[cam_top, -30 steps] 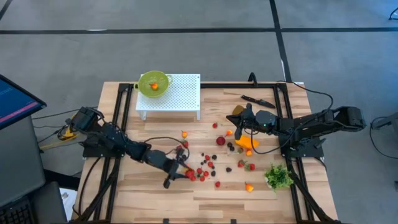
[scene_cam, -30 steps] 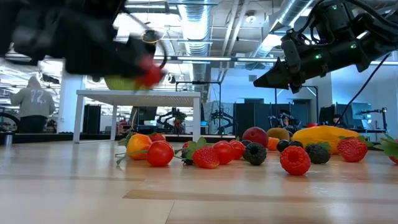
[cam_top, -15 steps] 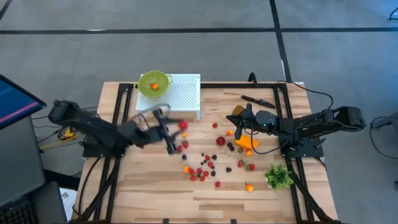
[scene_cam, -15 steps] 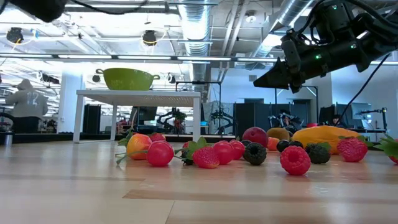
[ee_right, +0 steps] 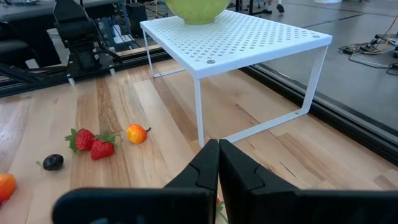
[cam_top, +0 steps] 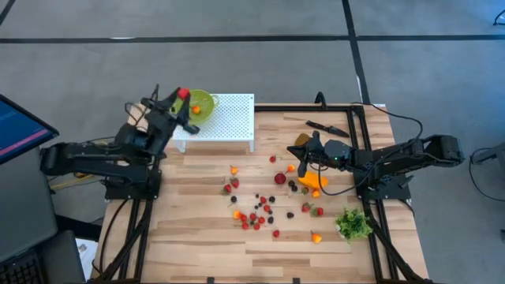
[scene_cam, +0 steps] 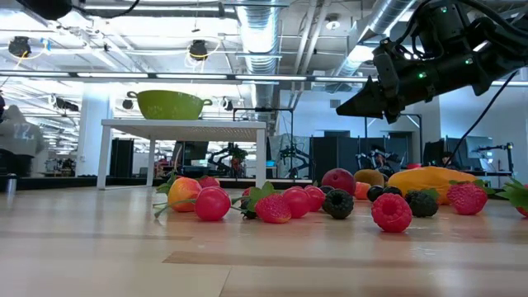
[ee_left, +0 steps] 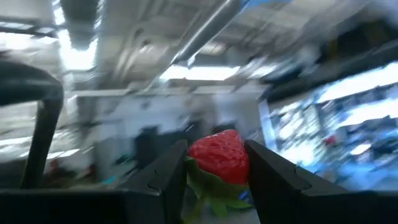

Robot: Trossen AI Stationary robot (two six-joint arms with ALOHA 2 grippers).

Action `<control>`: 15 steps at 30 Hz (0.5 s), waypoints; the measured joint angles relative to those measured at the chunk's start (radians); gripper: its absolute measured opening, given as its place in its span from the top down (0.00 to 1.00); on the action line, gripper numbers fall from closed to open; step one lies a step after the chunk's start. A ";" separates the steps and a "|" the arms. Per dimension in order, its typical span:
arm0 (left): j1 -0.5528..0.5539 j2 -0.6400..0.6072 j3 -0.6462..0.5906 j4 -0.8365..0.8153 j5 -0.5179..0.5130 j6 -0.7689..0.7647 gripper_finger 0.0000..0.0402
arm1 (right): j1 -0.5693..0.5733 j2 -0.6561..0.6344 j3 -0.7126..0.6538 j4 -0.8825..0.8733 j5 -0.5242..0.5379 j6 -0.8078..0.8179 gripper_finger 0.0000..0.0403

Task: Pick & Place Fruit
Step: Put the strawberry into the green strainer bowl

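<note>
My left gripper [cam_top: 180,96] is raised at the table's far left, shut on a red strawberry [cam_top: 183,94]. It is beside the green bowl [cam_top: 203,105], which stands on the white perforated stand [cam_top: 229,118]. Small red, orange and dark berries [cam_top: 256,211] lie scattered on the wooden table. The elongated orange fruit [cam_top: 314,181] and the brownish oval [cam_top: 300,140] lie near my right gripper [cam_top: 293,155]. That gripper hovers shut above the table [scene_cam: 355,103] and touches nothing. My left gripper pinches the red strawberry [ee_left: 219,155] between its two fingers [ee_left: 168,174], one on each side of the berry's body. The berry is lifted clear of the table, higher than the bowl's rim. Its green leaves [ee_left: 211,196] sit back between the fingers.
A black knife [cam_top: 327,127] lies toward the far right and a green leafy bunch [cam_top: 353,224] near the right edge. Black frame rails [cam_top: 150,150] run along both sides. A person [scene_cam: 18,136] shows in the room beyond.
My left arm has risen from the berry pile at the table's middle and swung toward the far left, up beside the green bowl, carrying the red strawberry clear of the table.
</note>
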 joint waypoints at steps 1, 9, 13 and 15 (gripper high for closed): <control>0.020 -0.001 0.000 -0.032 -0.026 0.000 0.65 | 0.000 0.000 0.000 0.000 0.000 0.000 0.99; 0.100 0.028 0.000 -0.240 -0.147 -0.013 0.65 | 0.000 0.000 0.000 -0.001 0.000 0.000 0.99; 0.115 0.056 0.000 -0.303 -0.239 -0.040 0.65 | 0.000 0.000 0.000 -0.002 0.000 0.000 0.99; 0.115 0.065 0.000 -0.345 -0.289 -0.083 0.65 | 0.000 0.000 0.000 -0.002 0.000 0.000 0.99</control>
